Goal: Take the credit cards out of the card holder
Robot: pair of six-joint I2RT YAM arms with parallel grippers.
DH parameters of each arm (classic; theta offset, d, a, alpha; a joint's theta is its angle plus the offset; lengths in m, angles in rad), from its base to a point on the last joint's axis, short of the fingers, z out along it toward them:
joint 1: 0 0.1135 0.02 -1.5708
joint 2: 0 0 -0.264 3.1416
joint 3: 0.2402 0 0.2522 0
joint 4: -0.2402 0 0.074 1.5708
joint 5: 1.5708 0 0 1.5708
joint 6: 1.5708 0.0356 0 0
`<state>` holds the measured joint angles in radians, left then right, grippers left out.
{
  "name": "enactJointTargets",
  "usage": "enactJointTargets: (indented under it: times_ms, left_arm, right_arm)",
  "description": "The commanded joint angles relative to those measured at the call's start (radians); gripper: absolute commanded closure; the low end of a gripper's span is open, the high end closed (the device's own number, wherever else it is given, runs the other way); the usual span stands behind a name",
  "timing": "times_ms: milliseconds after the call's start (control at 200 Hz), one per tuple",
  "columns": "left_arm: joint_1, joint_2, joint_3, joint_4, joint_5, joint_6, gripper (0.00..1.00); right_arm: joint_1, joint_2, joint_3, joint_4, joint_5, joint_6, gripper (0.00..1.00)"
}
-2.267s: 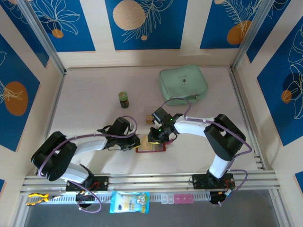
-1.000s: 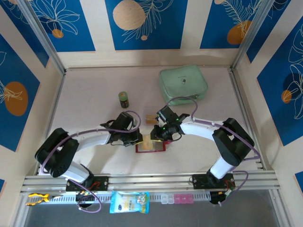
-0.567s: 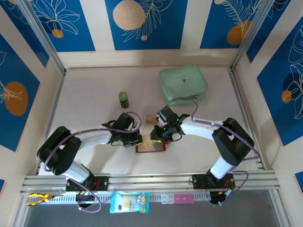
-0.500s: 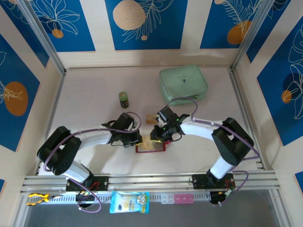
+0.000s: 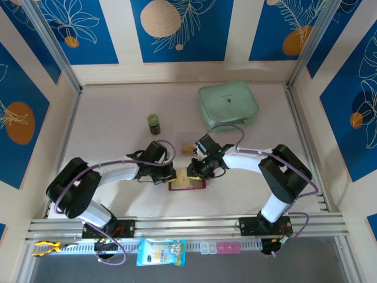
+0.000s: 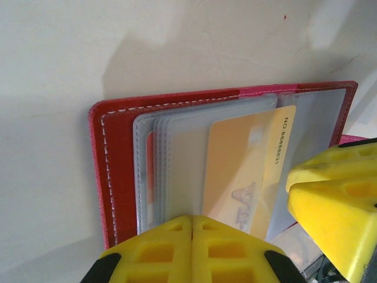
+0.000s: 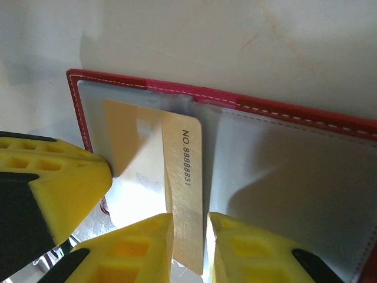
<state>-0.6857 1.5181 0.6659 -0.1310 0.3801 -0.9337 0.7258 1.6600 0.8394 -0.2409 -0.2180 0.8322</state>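
Right wrist, gold card long axis toward pincer

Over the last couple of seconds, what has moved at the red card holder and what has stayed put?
The left claw barely moved, staying at the left edge of the open red wallet-like card holder. The right claw eased slightly away from the bases and is now part open around the yellow-orange credit card, half out of its clear plastic sleeve. The card holder, mint-green pouch and small green can stayed put.
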Motion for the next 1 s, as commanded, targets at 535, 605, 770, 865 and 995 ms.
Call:
enactJointTargets:
  times_ms: [535,605,770,865,995]
  left_arm:
    - [-0.006,0.039,-0.008,-0.057,-0.030,0.009,1.00]
    - [-0.006,0.042,-0.008,-0.056,-0.027,0.012,1.00]
    - [-0.006,0.044,-0.011,-0.054,-0.026,0.013,1.00]
    - [-0.006,0.044,-0.011,-0.053,-0.026,0.012,1.00]
    - [-0.006,0.047,-0.005,-0.055,-0.024,0.014,1.00]
  right_arm:
    - [-0.017,0.033,-0.055,0.099,-0.086,0.037,0.79]
    - [-0.020,0.036,-0.059,0.111,-0.098,0.043,0.80]
    - [-0.023,0.036,-0.066,0.128,-0.114,0.050,0.82]
    - [-0.023,0.038,-0.066,0.132,-0.119,0.051,0.83]
    - [-0.026,0.038,-0.066,0.134,-0.124,0.055,0.85]
